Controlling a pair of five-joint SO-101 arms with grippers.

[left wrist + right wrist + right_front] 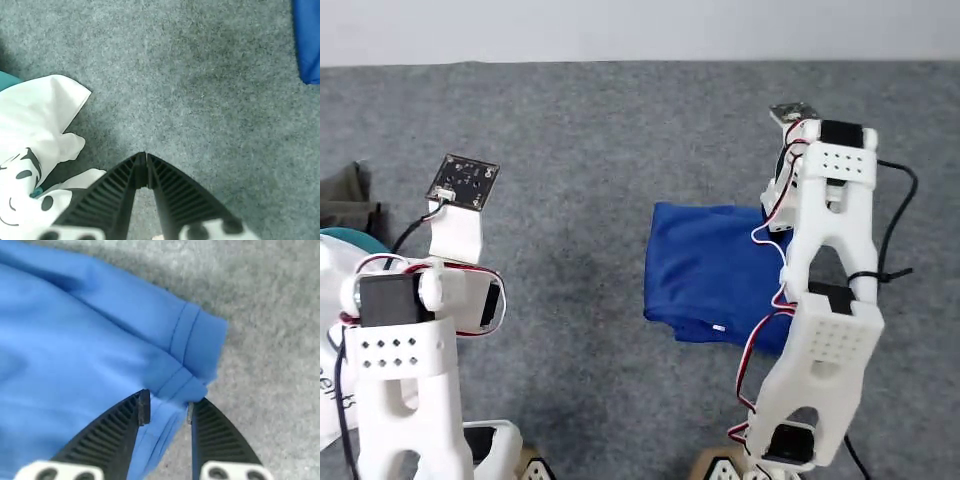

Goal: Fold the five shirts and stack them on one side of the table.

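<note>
From above, the blue shirt (705, 270) lies folded into a rough rectangle on the grey carpeted table (570, 150). The right arm (830, 300) stretches over the side of it farthest from the other arm. The left arm (405, 370) stands well apart from the blue shirt, with bare carpet between them. Beyond that arm, farther still from the blue shirt, a white shirt (330, 285), a teal shirt (345, 237) and a dark green shirt (345, 195) lie bunched at the table's edge. In the left wrist view, the left gripper (146, 161) has its two black ribbed fingers (172, 187) pressed tip to tip with nothing between them, over bare carpet. The white shirt (35, 115), crumpled and printed with black marks, lies just beside it on the side away from the blue shirt (307, 40). A sliver of the teal shirt (6, 80) shows past the white one. In the right wrist view, the right gripper (167, 410) sits at a corner of the blue shirt (75, 350), its fingers (125, 425) a narrow gap apart. A folded, stitched hem lies between the tips, though I cannot tell whether they pinch it.
</note>
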